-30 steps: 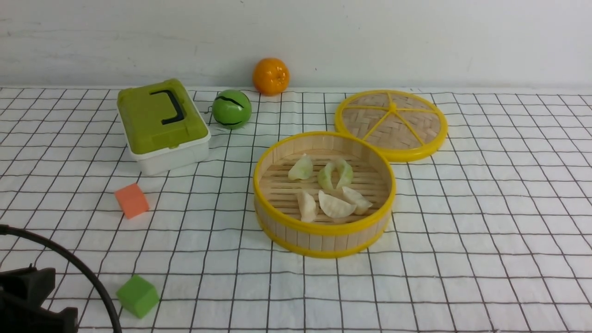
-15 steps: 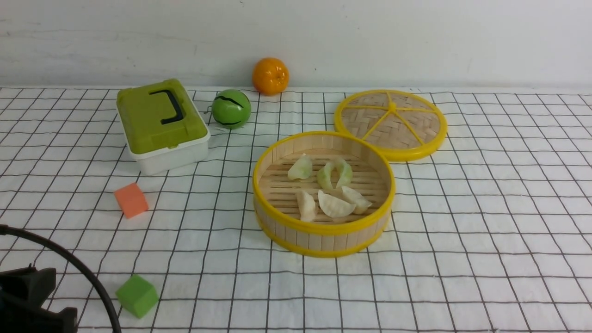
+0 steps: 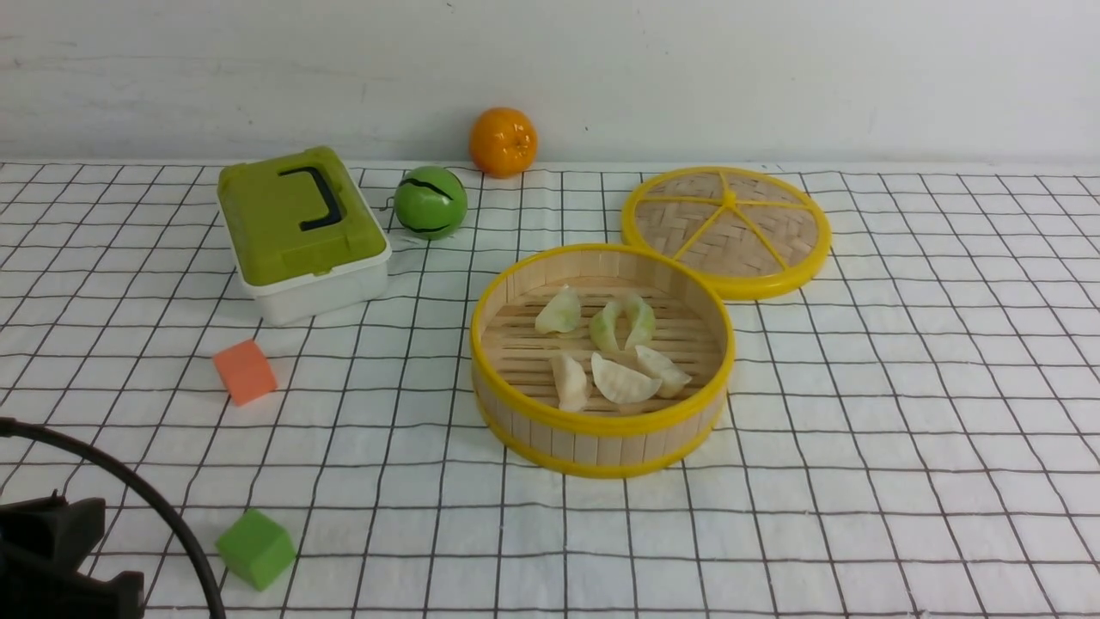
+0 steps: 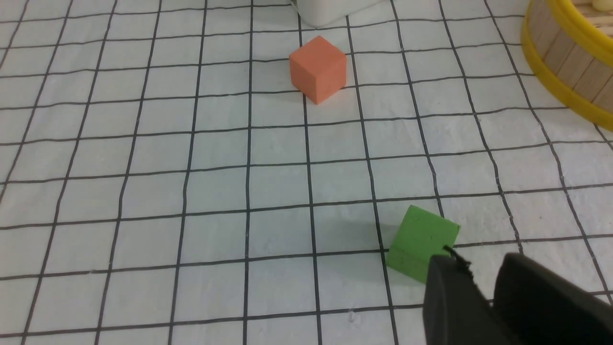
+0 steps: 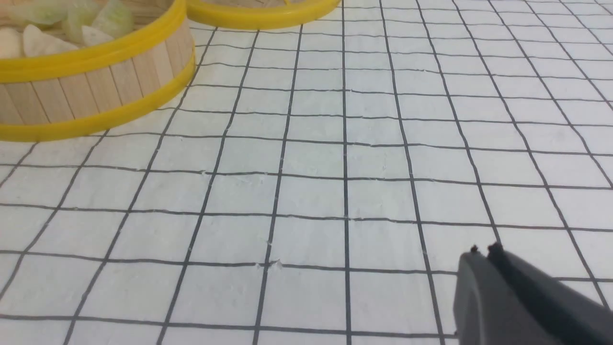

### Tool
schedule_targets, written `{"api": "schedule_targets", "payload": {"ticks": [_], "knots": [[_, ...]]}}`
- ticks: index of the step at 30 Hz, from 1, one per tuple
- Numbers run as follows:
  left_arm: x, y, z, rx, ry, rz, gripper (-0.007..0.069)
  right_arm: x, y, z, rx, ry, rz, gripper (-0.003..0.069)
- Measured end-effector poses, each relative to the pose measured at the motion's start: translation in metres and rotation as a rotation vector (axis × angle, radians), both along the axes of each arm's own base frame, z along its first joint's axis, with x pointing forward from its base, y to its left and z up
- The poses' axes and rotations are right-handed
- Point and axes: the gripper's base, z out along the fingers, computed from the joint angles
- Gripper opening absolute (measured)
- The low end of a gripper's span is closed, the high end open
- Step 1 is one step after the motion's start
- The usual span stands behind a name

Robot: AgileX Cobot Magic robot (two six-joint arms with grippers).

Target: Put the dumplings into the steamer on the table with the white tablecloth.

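The steamer (image 3: pixel 601 430), a round bamboo basket with yellow rims, stands mid-table on the white tablecloth (image 3: pixel 902 413) with its black grid. Several dumplings lie on its slatted floor: pale green ones (image 3: pixel 560 312) toward the back, cream-white ones (image 3: pixel 619 381) toward the front. In the left wrist view my left gripper (image 4: pixel 479 263) hangs open over the cloth beside a green cube (image 4: pixel 421 239), nothing between its fingers, and the steamer wall (image 4: pixel 560 72) shows at the edge. My right gripper (image 5: pixel 483 250) is shut and empty above bare cloth, away from the steamer (image 5: pixel 96 81).
The woven lid (image 3: pixel 726 230) lies flat behind the steamer to the right. A green-lidded white box (image 3: pixel 301 232), a green ball (image 3: pixel 430 203) and an orange (image 3: pixel 503 141) sit at the back left. An orange cube (image 3: pixel 245 371) and the green cube (image 3: pixel 255 548) lie front left near a black cable (image 3: pixel 146 499).
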Motion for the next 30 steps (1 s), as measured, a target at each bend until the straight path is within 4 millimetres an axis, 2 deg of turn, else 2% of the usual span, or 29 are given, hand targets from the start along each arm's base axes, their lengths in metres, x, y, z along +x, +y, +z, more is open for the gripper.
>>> {"api": "schedule_targets", "payload": {"ticks": [9,14,18,21,24,26,30], "knots": [[0.000,0.000,-0.001,0.001,0.001,-0.001,0.0154,0.000,0.000,0.000,0.000,0.000,0.000,0.0020],[-0.009,0.007,-0.009,-0.008,-0.014,-0.004,0.0158,0.000,0.000,0.000,0.000,0.000,0.000,0.0027],[-0.029,0.019,-0.008,-0.108,-0.145,-0.019,0.0160,0.000,0.000,0.000,0.000,0.001,0.000,0.0031],[-0.037,0.022,-0.007,-0.190,-0.274,-0.053,0.0125,0.000,0.000,0.000,0.000,0.001,0.000,0.0034],[-0.055,0.024,-0.009,-0.281,-0.513,-0.104,0.0029,0.000,0.000,0.000,0.000,0.001,0.000,0.0039],[-0.060,0.025,-0.016,-0.297,-0.586,-0.107,-0.0013,0.000,0.000,0.000,0.000,0.001,0.000,0.0041],[-0.065,0.025,-0.046,-0.371,-0.653,-0.044,-0.0013,0.000,0.000,0.000,0.000,0.002,0.000,0.0048]]}}
